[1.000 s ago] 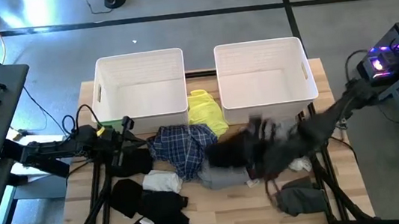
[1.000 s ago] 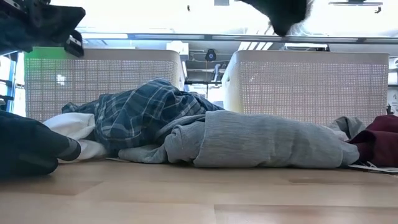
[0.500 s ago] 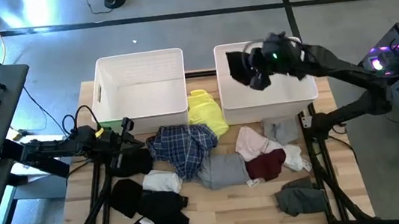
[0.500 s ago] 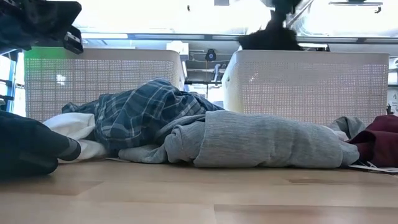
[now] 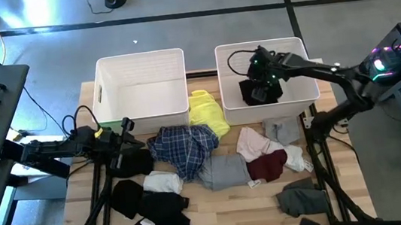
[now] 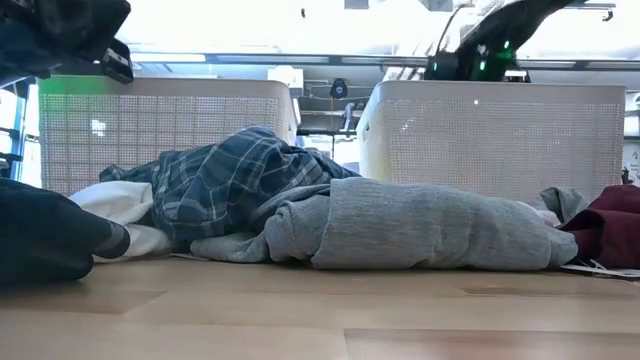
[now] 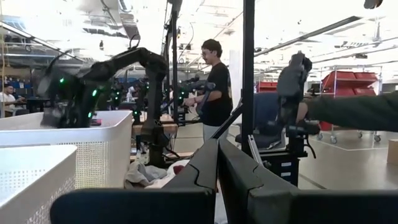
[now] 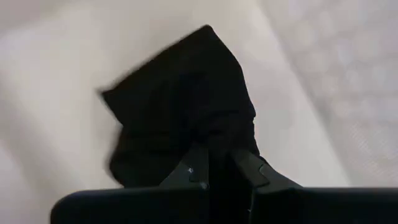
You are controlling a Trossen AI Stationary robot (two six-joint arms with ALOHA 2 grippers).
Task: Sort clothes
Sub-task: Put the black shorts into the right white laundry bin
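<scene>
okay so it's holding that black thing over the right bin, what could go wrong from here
The right gripper is shut on the black garment low inside the right bin; the cloth could snag on the fingers at release and lift back out. The arm could also nudge the bin's rim when withdrawing, perhaps shifting it toward the yellow garment.

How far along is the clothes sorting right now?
Barely begun. The left bin looks empty. The right pincer is shut on a black garment inside the right bin. The yellow garment, plaid shirt and others are unsorted.
</scene>
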